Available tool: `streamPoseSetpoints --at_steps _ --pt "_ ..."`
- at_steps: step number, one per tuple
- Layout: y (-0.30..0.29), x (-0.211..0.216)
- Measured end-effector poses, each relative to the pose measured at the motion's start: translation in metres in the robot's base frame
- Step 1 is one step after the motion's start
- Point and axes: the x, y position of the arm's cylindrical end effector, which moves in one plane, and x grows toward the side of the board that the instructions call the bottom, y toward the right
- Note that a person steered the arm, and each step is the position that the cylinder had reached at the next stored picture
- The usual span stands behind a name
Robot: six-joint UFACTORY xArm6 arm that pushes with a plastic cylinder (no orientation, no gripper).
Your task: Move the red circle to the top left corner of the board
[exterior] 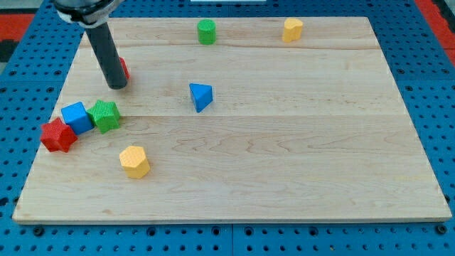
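Note:
The red circle [124, 69] sits in the upper left part of the wooden board [284, 142], mostly hidden behind my dark rod. Only its right edge shows. My tip [117, 86] rests on the board just at the block's lower left side, touching or nearly touching it. The board's top left corner [96, 21] lies above and left of the block, partly covered by my arm.
A red star [57, 135], a blue cube [76, 116] and a green star [106, 115] cluster at the left edge. A yellow hexagon [134, 161] lies below them. A blue triangle [201, 96] sits mid-board. A green cylinder [206, 31] and a yellow block [291, 29] sit at the top.

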Motion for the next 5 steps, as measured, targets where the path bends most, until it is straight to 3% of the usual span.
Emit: streamPoseSetpoints --at_steps 3,4,5 --pt "-0.016 -0.106" --pt "-0.016 -0.054" --pt "-0.005 0.027"
